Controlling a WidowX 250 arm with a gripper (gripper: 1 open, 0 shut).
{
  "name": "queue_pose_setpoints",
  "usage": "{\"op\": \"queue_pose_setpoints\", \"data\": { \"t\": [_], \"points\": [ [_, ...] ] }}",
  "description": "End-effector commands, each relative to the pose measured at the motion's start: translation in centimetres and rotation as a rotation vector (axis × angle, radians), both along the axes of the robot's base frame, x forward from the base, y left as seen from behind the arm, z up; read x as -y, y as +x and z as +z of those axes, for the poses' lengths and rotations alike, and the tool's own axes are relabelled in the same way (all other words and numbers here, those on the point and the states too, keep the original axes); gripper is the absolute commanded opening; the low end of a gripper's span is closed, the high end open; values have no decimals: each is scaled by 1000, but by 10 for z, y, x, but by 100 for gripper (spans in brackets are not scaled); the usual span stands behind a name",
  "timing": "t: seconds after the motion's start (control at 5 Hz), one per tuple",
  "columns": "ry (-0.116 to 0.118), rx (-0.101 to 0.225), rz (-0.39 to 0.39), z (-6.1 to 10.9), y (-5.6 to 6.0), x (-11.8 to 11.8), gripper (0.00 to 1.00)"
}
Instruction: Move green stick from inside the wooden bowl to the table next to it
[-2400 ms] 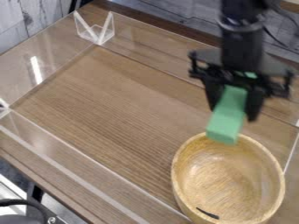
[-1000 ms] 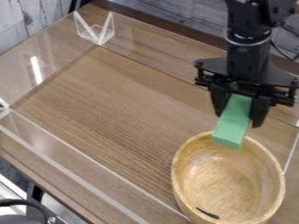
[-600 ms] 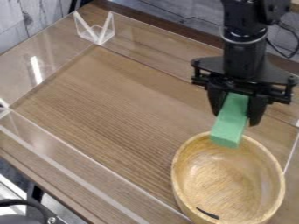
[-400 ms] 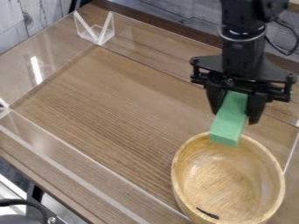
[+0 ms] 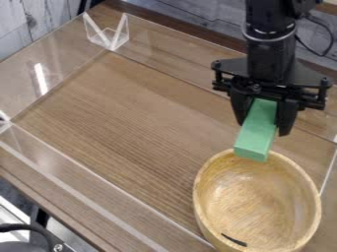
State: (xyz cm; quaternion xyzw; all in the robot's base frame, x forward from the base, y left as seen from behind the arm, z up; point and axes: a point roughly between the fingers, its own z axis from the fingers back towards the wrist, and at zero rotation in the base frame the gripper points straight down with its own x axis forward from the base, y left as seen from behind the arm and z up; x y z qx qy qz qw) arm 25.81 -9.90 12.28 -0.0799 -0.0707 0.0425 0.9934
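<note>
My black gripper [image 5: 265, 111] hangs from above at the right, pointing down, shut on the top end of the green stick [image 5: 258, 133]. The stick dangles tilted, its lower end just above the far rim of the wooden bowl [image 5: 258, 202], which sits at the lower right of the table [image 5: 132, 108]. A small dark mark lies inside the bowl near its front wall.
Low clear acrylic walls [image 5: 53, 157] run along the table's edges. A clear stand [image 5: 105, 32] sits at the far left corner. Bare wood-grain tabletop stretches left of the bowl.
The gripper and the green stick have barely moved, still just over the bowl's far rim. The bowl has stayed put.
</note>
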Motion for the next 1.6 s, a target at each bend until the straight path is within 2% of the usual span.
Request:
{"op": "queue_pose_setpoints", "data": {
  "t": [0.0,0.2,0.4,0.8,1.0,1.2,1.4],
  "points": [
    [-21,68,20,22,5,-7,0],
    [-14,98,70,31,8,-36,0],
    [5,117,123,35,11,-78,0],
    [12,117,65,18,18,-12,0],
    [31,132,126,22,20,-56,0],
    [32,136,90,14,20,-24,0],
    [41,145,111,13,21,-45,0]
  ]
}}
